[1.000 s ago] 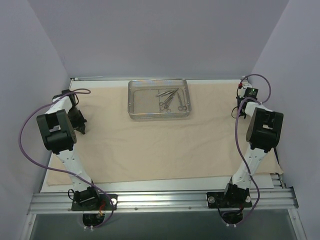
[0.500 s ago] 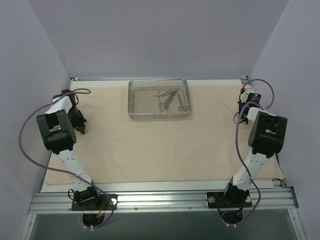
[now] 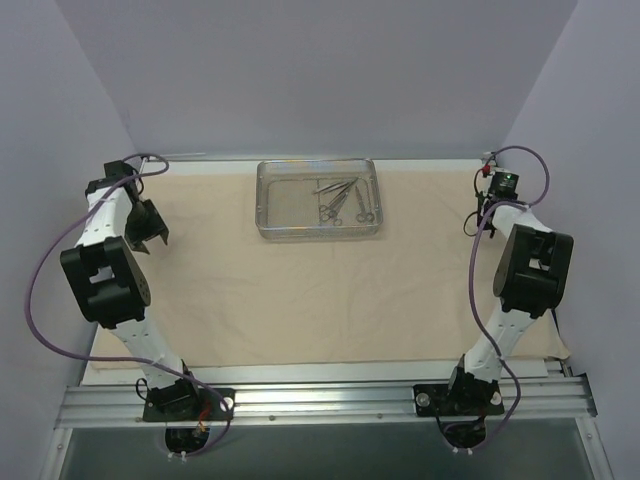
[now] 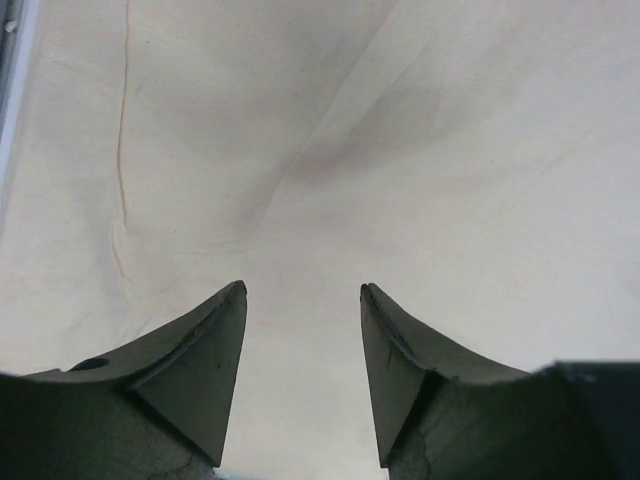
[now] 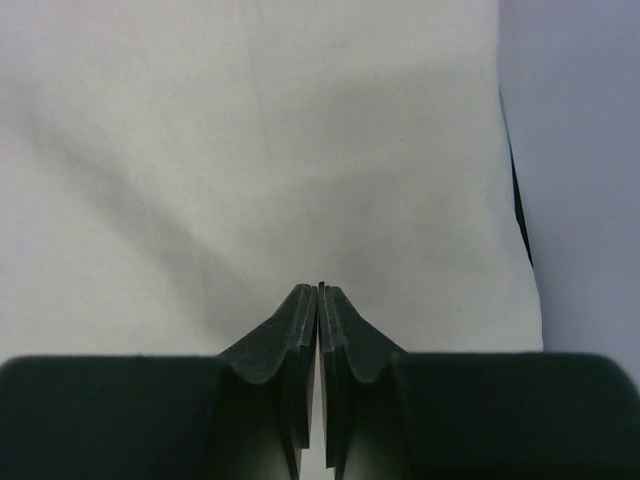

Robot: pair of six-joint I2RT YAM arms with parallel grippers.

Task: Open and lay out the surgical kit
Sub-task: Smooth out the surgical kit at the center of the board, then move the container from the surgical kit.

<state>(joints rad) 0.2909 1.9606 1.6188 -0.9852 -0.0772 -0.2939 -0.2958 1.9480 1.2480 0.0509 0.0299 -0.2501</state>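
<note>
While the beige cloth (image 3: pixel 300 290) lies spread flat over the table (image 3: pixel 330 371), the silver mesh tray (image 3: pixel 268 215) stands on it, with slim metal instruments (image 3: pixel 342 200) lying crossed in the tray's right half. Well to the left of the tray, the left fingers (image 4: pixel 200 360) stand parted with nothing between them, above bare cloth marked by a faint crease. Well to the right of the tray, the right fingers (image 5: pixel 290 340) are pressed together tip to tip over the cloth, close to its edge by the wall.
</note>
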